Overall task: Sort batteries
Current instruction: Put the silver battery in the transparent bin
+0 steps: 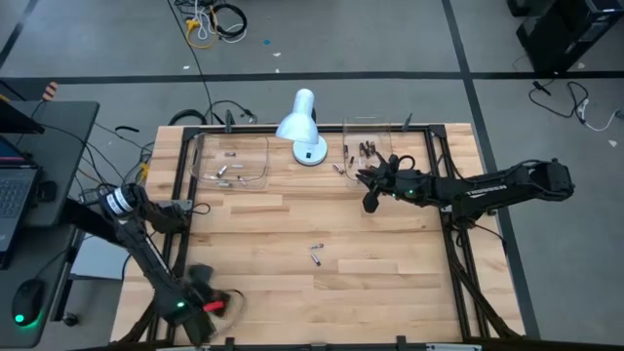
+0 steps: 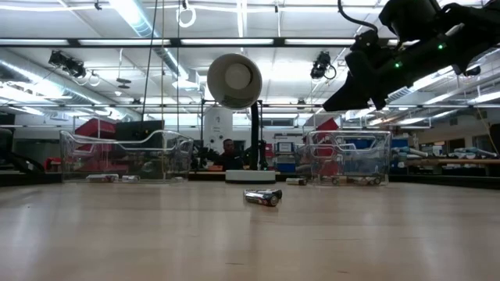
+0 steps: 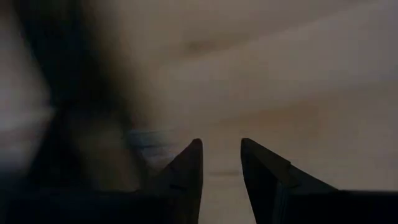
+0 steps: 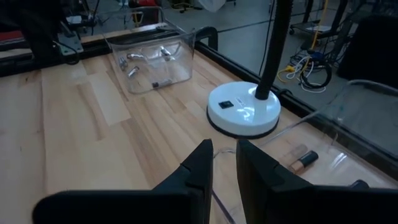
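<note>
Landmark: take the white desk lamp (image 1: 303, 125) at the table's far edge as your reference; its round base (image 4: 244, 111) sits on the wooden table (image 1: 292, 234).
Right gripper: your right gripper (image 1: 370, 191) hangs above the table just to the right of the lamp, beside the right clear tray (image 1: 375, 146). In the right wrist view a narrow gap shows between its fingers (image 4: 198, 167), and nothing is visible in that gap.
Left gripper: your left gripper (image 3: 221, 163) is moving fast at the near left corner of the table, well away from the lamp. Its jaws stand slightly apart, with bare wood between them and nothing held.
Loose batteries: two batteries (image 1: 317, 253) lie together mid-table, well in front of the lamp.
Battery by lamp: one coppery battery (image 4: 302, 158) lies just beside the lamp base.
Left tray: the left clear tray (image 1: 234, 161), left of the lamp, holds several silvery batteries (image 4: 132, 64).
Right tray: you see dark batteries (image 1: 368, 149) inside it.
</note>
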